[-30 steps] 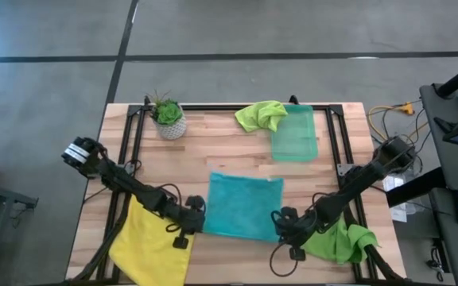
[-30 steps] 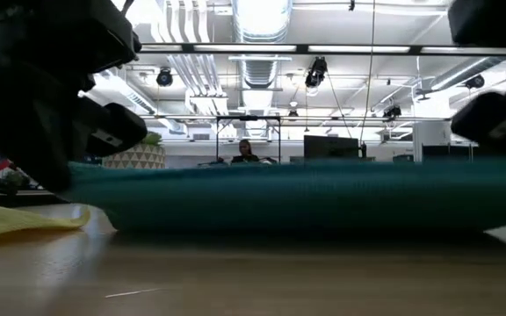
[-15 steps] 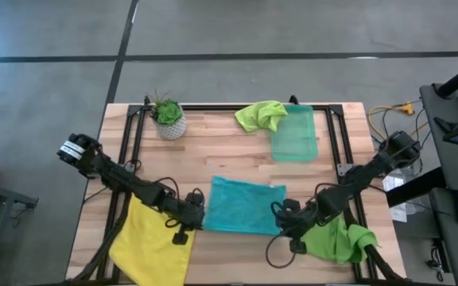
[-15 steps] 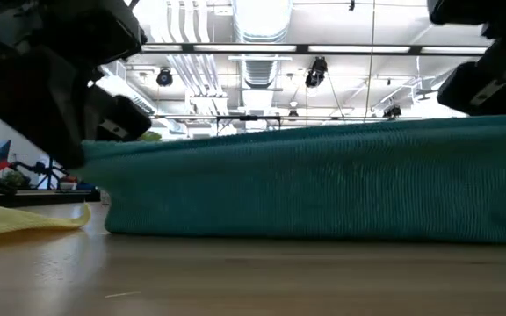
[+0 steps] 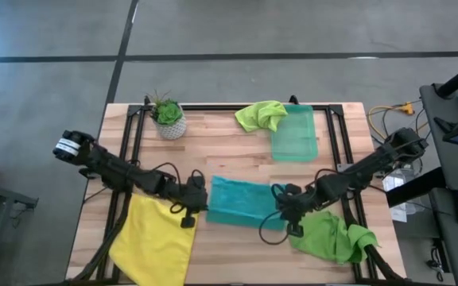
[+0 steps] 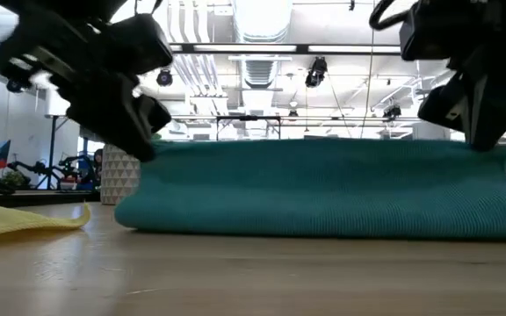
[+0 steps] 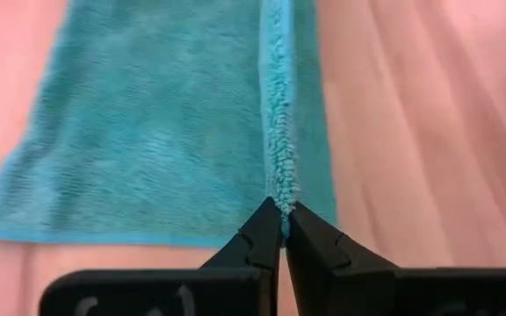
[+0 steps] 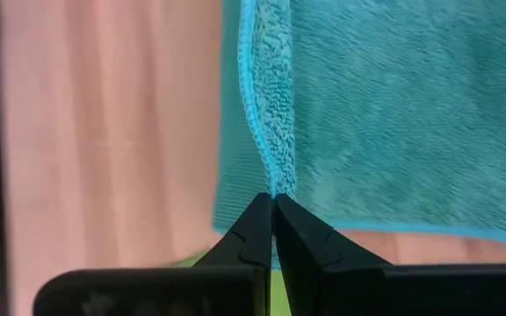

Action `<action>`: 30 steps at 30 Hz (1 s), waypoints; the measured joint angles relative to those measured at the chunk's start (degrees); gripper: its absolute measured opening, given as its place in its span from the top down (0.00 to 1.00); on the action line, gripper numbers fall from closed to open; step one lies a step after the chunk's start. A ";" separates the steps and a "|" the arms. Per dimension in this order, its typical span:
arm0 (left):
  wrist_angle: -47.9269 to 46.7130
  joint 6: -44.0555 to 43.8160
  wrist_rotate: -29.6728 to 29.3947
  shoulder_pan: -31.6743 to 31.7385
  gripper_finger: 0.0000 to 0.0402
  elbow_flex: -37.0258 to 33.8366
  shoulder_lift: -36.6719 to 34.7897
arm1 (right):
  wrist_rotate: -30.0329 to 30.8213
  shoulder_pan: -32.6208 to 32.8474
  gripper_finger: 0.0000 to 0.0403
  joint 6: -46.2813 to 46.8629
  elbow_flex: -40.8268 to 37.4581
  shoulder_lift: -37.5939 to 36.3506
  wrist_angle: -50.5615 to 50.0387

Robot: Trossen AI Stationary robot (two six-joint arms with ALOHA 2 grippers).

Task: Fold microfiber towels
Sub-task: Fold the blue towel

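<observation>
On the butcher-block table (image 5: pixel 237 151), framed by a black metal rail, you see the teal towel (image 5: pixel 241 202) lying near the middle toward the front edge, doubled over so that its lifted edge runs between your two grippers. Your left gripper (image 5: pixel 199 200) is at the towel's left end and your right gripper (image 5: pixel 283 208) at its right end; each has its jaws clamped tight on a corner of that raised teal edge, as the two wrist views show, where the fingertips (image 7: pixel 279 230) meet on the fluffy hem. In the low view the teal towel (image 6: pixel 323 189) forms a long low band across the table with both dark grippers above its ends.

The yellow towel (image 5: pixel 153 242) lies flat at the front left corner, partly over the table's edge. One lime green towel (image 5: pixel 332 238) sits crumpled at the front right, just beside your right gripper. A second lime green towel (image 5: pixel 262 115) is bunched at the back, touching the translucent green bin (image 5: pixel 294 135), which lies beside it; whether anything is inside you cannot tell. A small potted plant (image 5: pixel 168 115) stands at the back left.

Around the table is a grey concrete floor (image 5: pixel 54 71); the low view shows ceiling ducts (image 6: pixel 257 26) and strip lights beyond. No legible writing is visible.
</observation>
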 joint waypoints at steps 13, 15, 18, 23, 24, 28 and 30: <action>0.11 0.31 -2.77 6.35 1.00 -0.47 -0.05 | 0.21 -7.74 0.98 -4.61 -1.36 0.29 -1.01; 0.08 0.31 -2.77 7.18 1.00 -0.73 -0.04 | 0.23 -9.11 0.98 -5.30 -1.62 0.29 -1.02; 0.11 0.31 -2.77 8.18 1.00 -0.90 -0.04 | 0.24 -10.98 0.98 -6.21 -2.07 0.29 -0.98; 0.13 0.31 -2.89 9.94 1.00 -0.94 -0.04 | 0.22 -13.24 0.98 -7.28 -2.86 0.29 -1.01; 0.13 0.31 -2.88 10.29 1.00 -0.95 -0.07 | 0.22 -13.59 0.98 -7.27 -3.09 0.29 -1.01; 0.15 0.31 -2.90 11.56 1.00 -0.96 -0.05 | 0.24 -14.62 0.98 -7.23 -3.81 0.29 -1.79; 0.21 0.33 -2.91 12.15 1.00 -0.96 -0.06 | 0.26 -15.01 0.98 -7.12 -4.19 0.29 -2.70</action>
